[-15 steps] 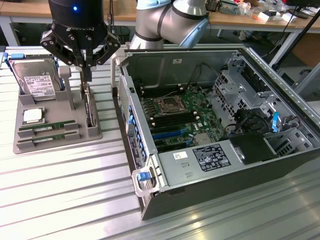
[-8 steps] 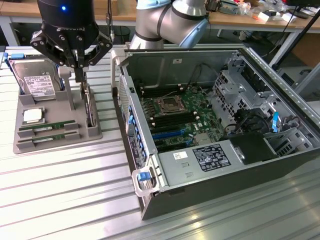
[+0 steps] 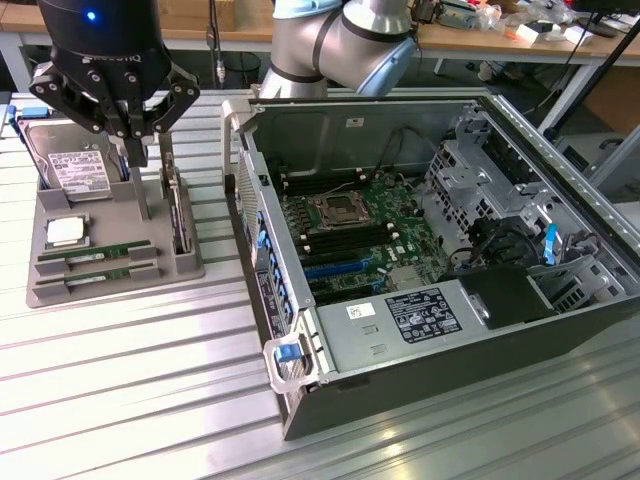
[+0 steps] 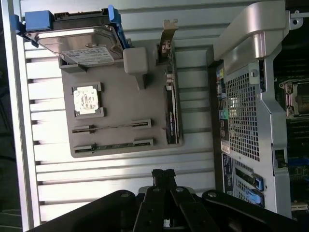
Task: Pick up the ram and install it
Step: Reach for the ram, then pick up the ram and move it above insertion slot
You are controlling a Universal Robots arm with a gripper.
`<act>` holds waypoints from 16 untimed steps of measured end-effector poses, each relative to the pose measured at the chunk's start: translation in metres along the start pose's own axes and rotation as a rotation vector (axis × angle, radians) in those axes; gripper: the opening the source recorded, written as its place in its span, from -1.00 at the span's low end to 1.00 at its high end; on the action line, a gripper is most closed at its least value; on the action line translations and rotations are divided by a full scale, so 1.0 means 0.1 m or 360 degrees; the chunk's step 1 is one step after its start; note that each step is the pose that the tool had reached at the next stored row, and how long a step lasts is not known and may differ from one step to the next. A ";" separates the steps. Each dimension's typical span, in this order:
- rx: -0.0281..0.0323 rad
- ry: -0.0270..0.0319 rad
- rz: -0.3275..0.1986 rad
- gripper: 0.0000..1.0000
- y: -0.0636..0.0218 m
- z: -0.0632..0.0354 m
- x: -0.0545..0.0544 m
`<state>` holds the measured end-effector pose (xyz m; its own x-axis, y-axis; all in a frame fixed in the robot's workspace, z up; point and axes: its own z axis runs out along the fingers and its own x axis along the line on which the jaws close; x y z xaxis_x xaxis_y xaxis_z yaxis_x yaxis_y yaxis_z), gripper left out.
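So the gripper (image 3: 134, 140), a black one with chunky linkage arms, is pinched fully shut with nothing in it, hanging over the grey plastic tray (image 3: 115, 215) near the far edge of the counter (image 3: 120, 380), on the exterior view's left. The counter is ribbed aluminium slats, pretty shiny. The ram (image 3: 95, 255) is a thin green strip standing on its long edge in its tray slot, with the second ram (image 3: 100, 275) in the next slot just beside it, closer to the tray's near edge. The same tray holds a square silver CPU (image 3: 65, 231), a labelled metal hard drive (image 3: 80, 170) propped at a tilt, and a card (image 3: 178, 210) standing on edge. The open steel PC case (image 3: 290, 410) sits just beside the tray, green motherboard (image 3: 360, 225) showing.
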<state>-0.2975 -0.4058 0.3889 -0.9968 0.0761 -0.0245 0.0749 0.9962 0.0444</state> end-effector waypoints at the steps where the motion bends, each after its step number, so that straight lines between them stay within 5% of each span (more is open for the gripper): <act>1: 0.00001 0.00001 0.0000 -0.79 0.000 -0.001 0.00; 9: -0.00001 0.00001 -0.0004 -0.79 0.000 0.000 0.00; 16: -0.00026 0.00048 -0.0109 -0.79 0.000 0.000 0.00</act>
<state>-0.2977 -0.4058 0.3890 -0.9997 0.0077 -0.0245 0.0066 0.9990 0.0444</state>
